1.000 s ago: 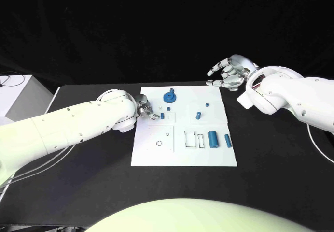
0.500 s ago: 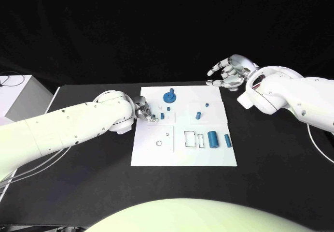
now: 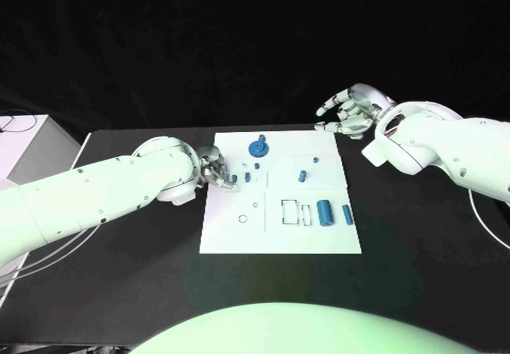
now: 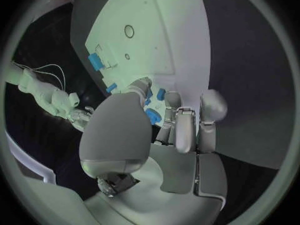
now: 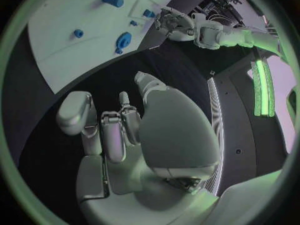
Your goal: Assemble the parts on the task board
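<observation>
The white task board (image 3: pixel 242 228) lies mid-table. My left hand (image 3: pixel 216 168) hovers low over its left edge, thumb and fingers opening beside a small blue part (image 3: pixel 233 178) just set down; that part (image 4: pixel 152 117) stands free on the board. Another small blue part (image 3: pixel 247 177) stands just beside it. On the board are a round blue piece (image 3: pixel 259 150), a tiny peg (image 3: pixel 315 158), a short piece (image 3: pixel 303 175), a thick cylinder (image 3: pixel 325 212) and a slim one (image 3: pixel 348 214). My right hand (image 3: pixel 348 110) hangs raised past the board's far right corner, fingers loosely bent and apart, holding nothing.
Printed outlines and a small ring mark (image 3: pixel 243 218) sit on the board's near half. A white box (image 3: pixel 26 147) stands off the table's left edge. Bare black table (image 3: pixel 425 251) surrounds the board.
My left hand has drawn slightly toward the board's left edge, and the released blue part now stands on the board beside the other one. The right hand has not moved.
</observation>
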Available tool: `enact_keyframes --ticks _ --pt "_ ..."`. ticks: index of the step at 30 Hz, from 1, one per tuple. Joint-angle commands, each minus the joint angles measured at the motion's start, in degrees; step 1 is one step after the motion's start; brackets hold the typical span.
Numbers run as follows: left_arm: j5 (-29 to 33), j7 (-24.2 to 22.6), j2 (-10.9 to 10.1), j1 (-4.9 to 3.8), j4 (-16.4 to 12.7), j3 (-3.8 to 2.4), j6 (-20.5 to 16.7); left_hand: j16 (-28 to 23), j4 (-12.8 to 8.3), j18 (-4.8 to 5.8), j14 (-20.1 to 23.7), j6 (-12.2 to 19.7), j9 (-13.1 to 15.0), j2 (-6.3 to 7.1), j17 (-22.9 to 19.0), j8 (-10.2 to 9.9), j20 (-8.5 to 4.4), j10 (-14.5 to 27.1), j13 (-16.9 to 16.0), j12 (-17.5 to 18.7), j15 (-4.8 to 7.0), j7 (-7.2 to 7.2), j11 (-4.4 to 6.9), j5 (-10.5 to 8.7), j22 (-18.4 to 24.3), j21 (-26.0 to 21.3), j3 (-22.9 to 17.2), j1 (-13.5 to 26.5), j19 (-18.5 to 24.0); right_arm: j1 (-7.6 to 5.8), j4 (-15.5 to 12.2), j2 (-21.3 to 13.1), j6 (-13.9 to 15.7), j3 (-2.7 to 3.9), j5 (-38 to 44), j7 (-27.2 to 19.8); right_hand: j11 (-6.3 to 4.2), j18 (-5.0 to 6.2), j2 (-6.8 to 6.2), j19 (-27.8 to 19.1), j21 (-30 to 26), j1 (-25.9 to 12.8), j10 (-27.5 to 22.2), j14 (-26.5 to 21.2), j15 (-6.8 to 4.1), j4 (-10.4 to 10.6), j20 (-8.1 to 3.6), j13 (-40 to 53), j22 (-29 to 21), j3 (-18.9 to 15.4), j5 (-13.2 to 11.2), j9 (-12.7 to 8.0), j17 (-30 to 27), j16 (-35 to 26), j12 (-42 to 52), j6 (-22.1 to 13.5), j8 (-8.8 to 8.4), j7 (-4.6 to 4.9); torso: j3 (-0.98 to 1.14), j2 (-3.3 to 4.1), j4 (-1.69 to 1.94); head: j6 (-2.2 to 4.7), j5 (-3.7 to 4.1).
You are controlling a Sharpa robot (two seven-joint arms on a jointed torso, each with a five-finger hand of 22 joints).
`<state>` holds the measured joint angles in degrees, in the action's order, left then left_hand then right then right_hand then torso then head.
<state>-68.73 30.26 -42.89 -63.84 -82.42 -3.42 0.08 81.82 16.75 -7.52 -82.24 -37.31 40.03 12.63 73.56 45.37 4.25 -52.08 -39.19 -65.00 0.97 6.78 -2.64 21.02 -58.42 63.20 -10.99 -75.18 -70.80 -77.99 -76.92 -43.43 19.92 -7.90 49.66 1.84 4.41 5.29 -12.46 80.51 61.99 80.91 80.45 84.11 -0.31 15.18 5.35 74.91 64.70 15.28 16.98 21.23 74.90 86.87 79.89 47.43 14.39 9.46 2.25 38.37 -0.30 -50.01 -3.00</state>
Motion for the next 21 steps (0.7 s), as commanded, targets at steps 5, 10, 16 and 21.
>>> enact_keyframes --ticks 5,10,16,21 --pt "-0.1 -16.7 -1.5 1.68 -2.0 -2.15 -13.3 -13.0 -0.2 -2.98 13.3 3.6 -3.5 0.33 -16.9 0.6 1.78 5.7 4.6 2.3 -1.67 2.00 -1.94 0.19 15.8 -16.8 -6.6 -10.0 9.8 0.07 0.0 -0.2 -0.1 0.02 0.3 -0.7 -0.08 0.80 -0.03 -0.4 -0.3 -0.4 -0.4 4.2 0.08 -0.1 0.08 3.3 -0.1 0.3 0.3 0.1 8.0 -0.2 -0.4 -0.4 0.29 -0.11 0.02 -0.01 -0.04 0.06 0.38" --pt "-1.0 -23.4 -1.8 2.34 -2.6 -2.98 -17.8 -16.6 -0.6 -2.95 18.8 4.9 -8.1 2.53 -23.6 -1.2 2.40 9.4 9.9 7.1 -2.41 2.80 -2.76 -0.12 16.1 -17.9 -14.3 -12.1 10.8 0.12 0.1 -0.4 0.2 0.02 0.1 -1.0 -0.08 0.86 -0.03 -0.5 -0.6 -0.4 -0.6 4.2 0.08 -0.1 0.08 3.0 -0.4 0.3 0.4 0.1 7.8 -0.3 -0.6 -0.4 0.32 -0.12 0.04 0.04 -0.15 0.54 0.58" --pt "-4.9 -26.1 0.1 2.57 -1.2 -3.30 -18.6 -15.7 -1.6 -2.98 19.0 3.1 -12.0 2.65 -24.7 -2.4 2.60 11.0 14.7 11.5 -2.64 3.06 -3.14 -0.84 15.3 -17.2 -17.0 -12.2 11.0 0.18 0.2 -0.4 1.1 0.02 -0.5 -1.8 -0.22 1.07 0.01 -0.9 -1.8 0.1 -6.1 4.1 -0.02 -0.4 0.01 -3.5 -1.2 1.2 0.7 0.1 7.4 -0.5 -6.8 -0.3 0.65 -0.20 0.08 0.04 -0.16 1.05 0.69" --pt "-8.2 -26.8 2.8 2.59 1.9 -3.14 -17.5 -11.7 -3.4 -3.00 15.5 0.6 -16.2 2.35 -21.5 -5.4 2.41 10.0 18.3 13.8 -2.35 2.89 -2.92 -1.08 13.6 -15.0 -18.5 -12.9 10.5 0.21 0.5 -0.1 2.3 0.01 -1.3 -3.1 -0.58 1.78 -0.64 -2.3 -6.3 0.4 -14.7 3.5 -0.35 -0.7 -0.28 -18.1 -4.6 4.0 0.9 0.2 5.0 -2.0 -21.5 -0.1 1.37 -0.47 0.07 0.02 -0.19 1.51 0.73"
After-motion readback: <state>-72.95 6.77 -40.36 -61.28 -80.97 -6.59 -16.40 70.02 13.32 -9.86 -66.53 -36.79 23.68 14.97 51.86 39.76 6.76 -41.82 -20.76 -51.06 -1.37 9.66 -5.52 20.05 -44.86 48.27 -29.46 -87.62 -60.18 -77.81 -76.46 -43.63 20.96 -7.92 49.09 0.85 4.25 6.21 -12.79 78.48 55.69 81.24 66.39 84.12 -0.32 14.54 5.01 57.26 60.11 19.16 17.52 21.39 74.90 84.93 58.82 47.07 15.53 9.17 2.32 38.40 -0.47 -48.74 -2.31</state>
